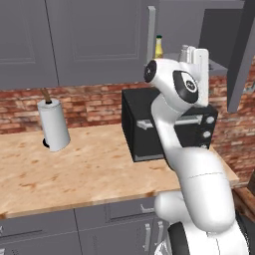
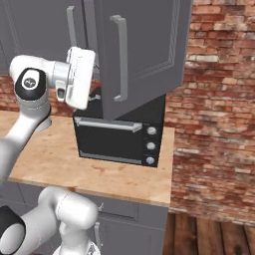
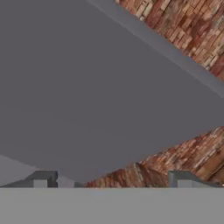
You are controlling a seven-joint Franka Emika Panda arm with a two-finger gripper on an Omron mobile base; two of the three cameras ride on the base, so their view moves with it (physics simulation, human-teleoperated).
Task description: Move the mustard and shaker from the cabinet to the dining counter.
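A: Where's the slim yellow mustard bottle with the dark cap?
B: Upright on the shelf of the grey panelled wall cabinet, whose door is swung open above the black countertop oven.
A: And the two-finger gripper?
B: Spread wide, holding nothing — raised at shelf height, just right of the bottle. I'd guess it must swing left, meeting the bottle's vertical axis side-on

Kitchen: wall cabinets, black oven, wood counter.

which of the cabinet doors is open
The cabinet door above the oven, swung out toward the room; the doors left of it sit flush and closed.
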